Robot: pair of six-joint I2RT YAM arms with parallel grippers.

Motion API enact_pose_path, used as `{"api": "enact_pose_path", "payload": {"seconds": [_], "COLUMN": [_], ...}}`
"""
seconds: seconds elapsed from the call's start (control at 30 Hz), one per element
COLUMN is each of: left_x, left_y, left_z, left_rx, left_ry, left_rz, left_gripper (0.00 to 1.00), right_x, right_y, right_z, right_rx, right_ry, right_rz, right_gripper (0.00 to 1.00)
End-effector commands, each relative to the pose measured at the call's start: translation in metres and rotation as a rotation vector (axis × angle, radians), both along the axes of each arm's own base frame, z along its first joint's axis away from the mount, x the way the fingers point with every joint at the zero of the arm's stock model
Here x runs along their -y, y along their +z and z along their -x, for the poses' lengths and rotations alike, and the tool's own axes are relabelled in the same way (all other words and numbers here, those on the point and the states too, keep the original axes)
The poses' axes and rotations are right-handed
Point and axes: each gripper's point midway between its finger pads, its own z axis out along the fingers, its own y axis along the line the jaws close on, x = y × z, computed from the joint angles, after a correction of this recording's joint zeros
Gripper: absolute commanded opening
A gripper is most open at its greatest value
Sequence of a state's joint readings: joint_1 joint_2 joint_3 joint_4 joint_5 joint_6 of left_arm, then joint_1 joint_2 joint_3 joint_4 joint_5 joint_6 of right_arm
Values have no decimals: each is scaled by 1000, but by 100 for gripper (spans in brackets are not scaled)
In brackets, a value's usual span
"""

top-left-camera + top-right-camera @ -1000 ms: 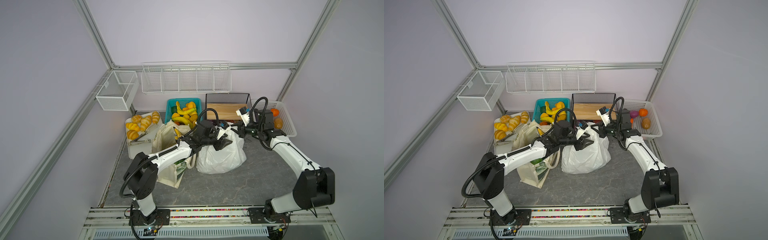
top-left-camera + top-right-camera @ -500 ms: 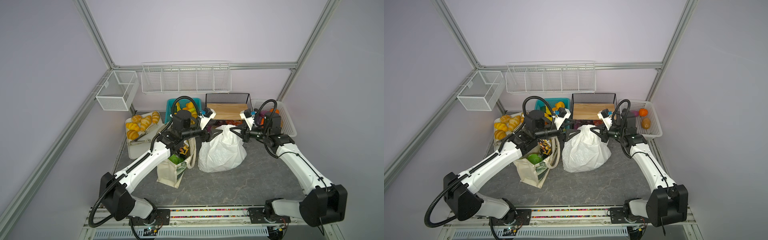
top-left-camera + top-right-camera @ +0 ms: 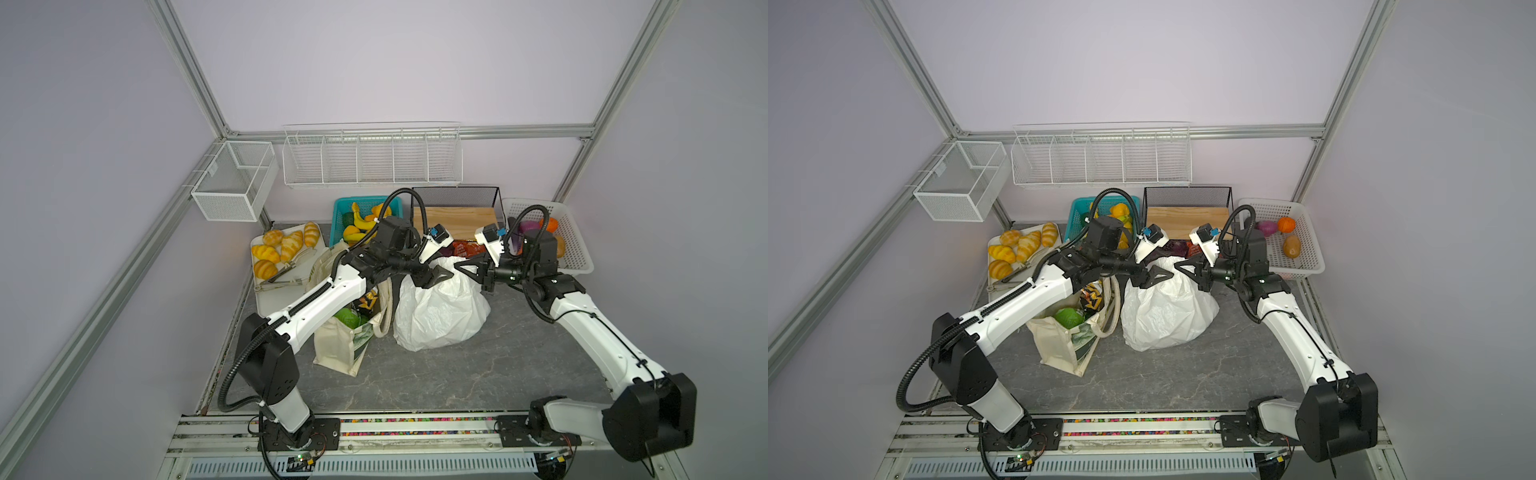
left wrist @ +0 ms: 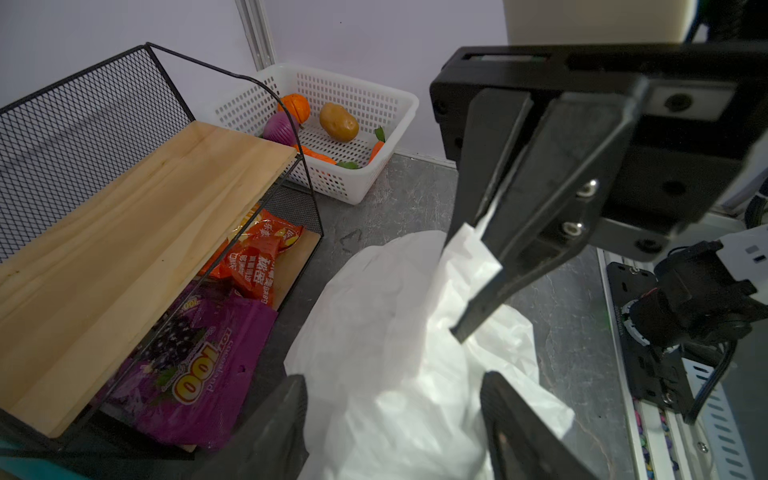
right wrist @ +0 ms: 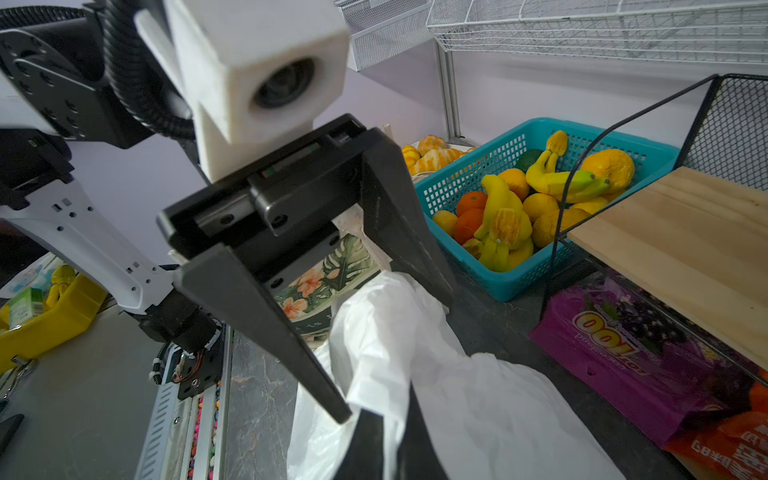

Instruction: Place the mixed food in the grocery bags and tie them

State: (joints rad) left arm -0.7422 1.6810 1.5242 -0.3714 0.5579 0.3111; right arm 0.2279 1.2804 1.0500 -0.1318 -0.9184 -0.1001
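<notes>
Thin translucent white plastic carrier bag (image 3: 440, 311) sits bulging at table centre, contents hidden. Cream canvas tote (image 3: 336, 349) slumps just beside it at 9 o'clock, with a bright green round item (image 3: 348, 318) and a crinkly black-and-yellow zigzag snack bag (image 3: 368, 301) showing in its mouth. Both tools meet nose to nose at the carrier bag's 12 o'clock edge. Right gripper (image 3: 462, 267) is pinched tight on a strip of bag handle, plain in the left wrist view. Left gripper (image 5: 397, 357) is spread, jaws straddling the other gathered fold without clamping it. Judged step: tying the handles. Risks: the left jaws may close on too little film, which would slip out under pull. Tips this near could clash. A hard tug from the right could drag the light bag toward 3 o'clock or tear the film.
</notes>
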Motion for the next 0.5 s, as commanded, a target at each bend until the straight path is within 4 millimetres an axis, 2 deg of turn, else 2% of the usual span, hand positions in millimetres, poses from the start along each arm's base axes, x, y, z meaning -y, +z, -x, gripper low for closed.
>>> {"api": "enact_pose_path", "payload": {"seconds": [0.0,0.17,0.4,0.47], "left_x": [4,2,-5,-5], "left_y": [-2,-12,-14,-13], "left_z": [-2,-2,1,4], "left_rx": [26,29,97,119], "left_ry": [-11,-15,-27,-46], "left_rz": [-33,-72,-88,-81], "left_gripper": [56,43,13,3], "right_x": [-3,0,1,2], "right_y": [3,4,4,4], "right_z": [9,8,8,8], "right_rx": [20,35,54,70], "right_ry": [35,11,10,5], "right_rz": [-14,11,26,31], "right_gripper": [6,6,6,9]}}
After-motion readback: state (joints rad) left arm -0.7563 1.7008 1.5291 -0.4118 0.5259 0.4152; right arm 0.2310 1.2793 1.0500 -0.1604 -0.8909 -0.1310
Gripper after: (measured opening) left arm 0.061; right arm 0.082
